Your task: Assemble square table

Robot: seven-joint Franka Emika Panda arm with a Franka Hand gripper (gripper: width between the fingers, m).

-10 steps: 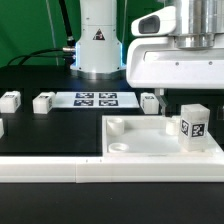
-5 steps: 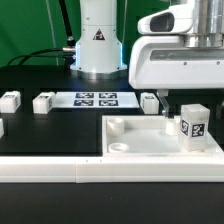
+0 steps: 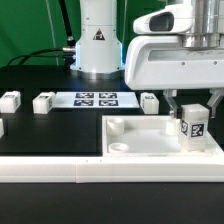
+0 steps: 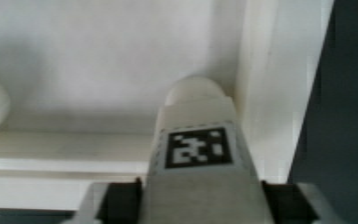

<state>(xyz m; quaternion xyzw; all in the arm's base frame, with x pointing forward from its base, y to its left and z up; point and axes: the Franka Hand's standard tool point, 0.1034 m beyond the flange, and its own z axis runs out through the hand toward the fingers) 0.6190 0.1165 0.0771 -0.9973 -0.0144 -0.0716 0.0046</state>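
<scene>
End effector (image 3: 193,114) closing, straddling leg (image 3: 193,129) (contact unclear).

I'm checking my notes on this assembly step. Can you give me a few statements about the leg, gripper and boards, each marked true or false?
1. A tagged leg stands upright on the tabletop. True.
2. The gripper straddles that leg, with one finger on each side. True.
3. The marker board lies on the tabletop. False: it lies on the black table, beyond the tabletop.
4. Every leg is on the tabletop. False: a loose leg lies on the black table.
</scene>
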